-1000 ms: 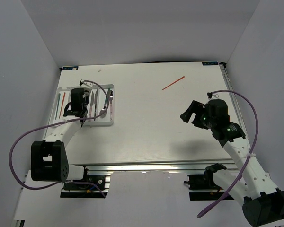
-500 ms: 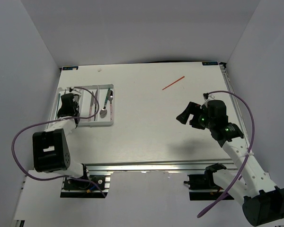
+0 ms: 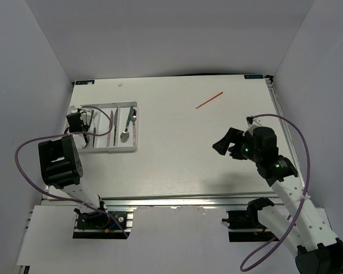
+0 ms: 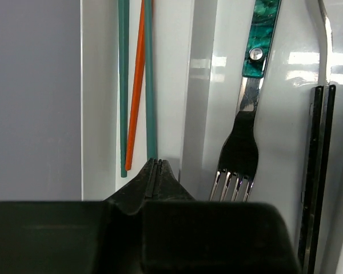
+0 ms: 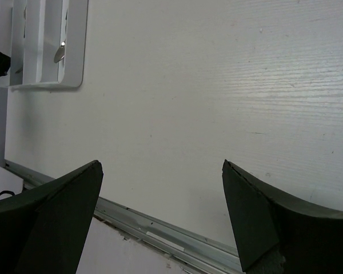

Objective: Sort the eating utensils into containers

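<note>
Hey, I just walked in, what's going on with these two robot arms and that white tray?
The arms are sorting cutlery into the white tray. Some pieces already lie in its slots, including a teal chopstick and a teal-handled fork. The left claw is shut on the end of another teal chopstick, hovering over the tray's left end. The right claw hangs wide open over the table, holding nothing. One red chopstick lies out on the table, apart from the tray.
</note>
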### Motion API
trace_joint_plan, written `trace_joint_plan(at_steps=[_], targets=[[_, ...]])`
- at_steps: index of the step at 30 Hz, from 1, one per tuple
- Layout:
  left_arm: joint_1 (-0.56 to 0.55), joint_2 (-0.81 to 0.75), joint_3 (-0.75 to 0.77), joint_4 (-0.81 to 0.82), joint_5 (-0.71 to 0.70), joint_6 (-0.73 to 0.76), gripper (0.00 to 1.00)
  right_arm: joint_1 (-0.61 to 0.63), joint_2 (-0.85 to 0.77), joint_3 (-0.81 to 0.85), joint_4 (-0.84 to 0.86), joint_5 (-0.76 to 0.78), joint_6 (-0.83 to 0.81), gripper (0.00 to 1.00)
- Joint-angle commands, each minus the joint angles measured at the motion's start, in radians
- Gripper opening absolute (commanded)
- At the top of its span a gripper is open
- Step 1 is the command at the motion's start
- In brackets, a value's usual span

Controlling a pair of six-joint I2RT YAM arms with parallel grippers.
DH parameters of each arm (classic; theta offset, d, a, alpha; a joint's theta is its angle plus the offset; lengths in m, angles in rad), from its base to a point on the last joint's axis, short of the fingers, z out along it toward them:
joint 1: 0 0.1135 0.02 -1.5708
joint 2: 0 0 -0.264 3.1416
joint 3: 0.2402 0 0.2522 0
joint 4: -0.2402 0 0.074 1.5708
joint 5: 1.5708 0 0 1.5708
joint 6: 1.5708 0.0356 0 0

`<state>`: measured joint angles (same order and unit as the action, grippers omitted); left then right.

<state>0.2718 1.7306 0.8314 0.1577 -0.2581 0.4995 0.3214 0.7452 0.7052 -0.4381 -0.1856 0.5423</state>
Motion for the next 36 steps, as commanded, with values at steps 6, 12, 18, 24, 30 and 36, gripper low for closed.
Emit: trace_joint_plan(at_steps=[6,12,18,24,30,36], targets=[[0.01,-0.034,0.044,-0.021,0.102,-0.044,0.0,0.008,0.034,0.007,0.025,0.014,-0.008,0.89],[0.007,-0.152,0.097,-0.027,0.105,-0.16,0.13,0.011,0.068,0.013,0.03,0.052,-0.015,0.89],[-0.008,-0.504,0.195,-0.2,-0.042,-0.618,0.98,0.015,0.204,0.002,0.114,0.107,-0.016,0.89],[-0.008,-0.701,0.221,-0.492,0.196,-0.852,0.98,0.1,0.607,0.245,0.063,0.449,0.007,0.89],[-0.016,-0.877,0.114,-0.566,0.176,-1.118,0.98,0.1,1.094,0.779,-0.172,0.601,0.113,0.89],[-0.046,-1.167,-0.237,-0.425,0.347,-1.107,0.98,0.078,1.603,1.569,-0.431,0.75,0.196,0.89]])
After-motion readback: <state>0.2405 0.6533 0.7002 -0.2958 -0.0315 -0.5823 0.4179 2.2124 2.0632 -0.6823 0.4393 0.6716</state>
